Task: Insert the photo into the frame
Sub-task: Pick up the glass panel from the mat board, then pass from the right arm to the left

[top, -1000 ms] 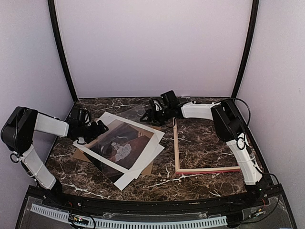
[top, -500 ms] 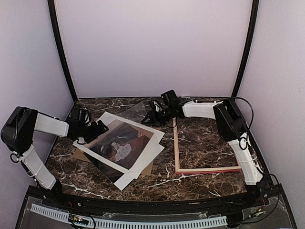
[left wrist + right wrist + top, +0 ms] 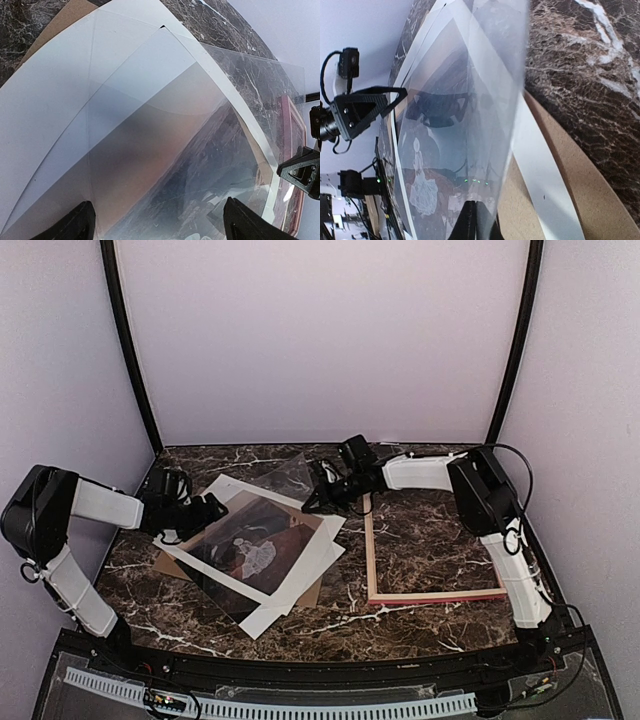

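Right gripper [image 3: 313, 504]: reaching to the upper right corner of the paper stack, centre of the overhead view. A second ago its jaws were standing apart above that corner; now they are pinching together on the edge of the clear sheet [image 3: 470, 100], which is rising steeply from them in the right wrist view.
Left gripper [image 3: 208, 508]: hovering with jaws wide apart over the left edge of the stack, gripping nothing and not moving over the same second.
Photo [image 3: 255, 545]: lying face up in the stack, left of centre, showing through the window of the white mat [image 3: 305, 565] and under the clear sheet. It is not shifting.
Cardboard board [image 3: 165, 562]: peeking out beneath the stack at its lower left corner.
Frame [image 3: 372, 550]: lying flat on the marble tabletop [image 3: 420, 540] at right of centre, nothing inside it, just beside the stack's right edge.
What the change is signalling: the clamp on the sheet is probably starting a peel of the cover off the photo, so the print itself is not yet being handled.
Progress: early, judging by the bare frame.
Risk: the sheet may be dragging the mat or photo along as it lifts.
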Robot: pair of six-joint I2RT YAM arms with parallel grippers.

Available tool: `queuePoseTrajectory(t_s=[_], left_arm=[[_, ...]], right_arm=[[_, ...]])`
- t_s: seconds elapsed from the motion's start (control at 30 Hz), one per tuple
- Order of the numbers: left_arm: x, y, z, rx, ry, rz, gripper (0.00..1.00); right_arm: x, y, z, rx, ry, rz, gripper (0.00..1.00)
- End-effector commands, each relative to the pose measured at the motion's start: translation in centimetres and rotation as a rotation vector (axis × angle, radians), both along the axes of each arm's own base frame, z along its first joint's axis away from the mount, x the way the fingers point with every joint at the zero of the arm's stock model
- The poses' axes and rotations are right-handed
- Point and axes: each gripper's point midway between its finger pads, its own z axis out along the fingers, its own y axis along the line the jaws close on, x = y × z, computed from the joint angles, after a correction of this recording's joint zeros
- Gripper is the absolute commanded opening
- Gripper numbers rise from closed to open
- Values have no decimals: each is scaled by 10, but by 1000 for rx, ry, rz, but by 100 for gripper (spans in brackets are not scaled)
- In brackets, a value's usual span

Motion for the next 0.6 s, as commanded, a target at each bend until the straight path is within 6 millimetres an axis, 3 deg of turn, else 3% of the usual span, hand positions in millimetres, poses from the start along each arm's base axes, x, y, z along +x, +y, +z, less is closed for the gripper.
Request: queuePoseTrajectory(t_s=[0.0,0.1,0.33,0.57], left_arm=[[-32,1,-15,19,96,-34,93],[-31,-1,3,18,54,-52,94],[-30,-7,72,-7,-125,-109,99],[-40,-44,119,-188,-276,-290,99]], right_arm=[[-1,-8,54,52,-79,2,0],[-8,-17,73,64,-107,3,0],[-33,-46,133,125,-176,24,0],[-62,-69,195,222,-232,71,0]])
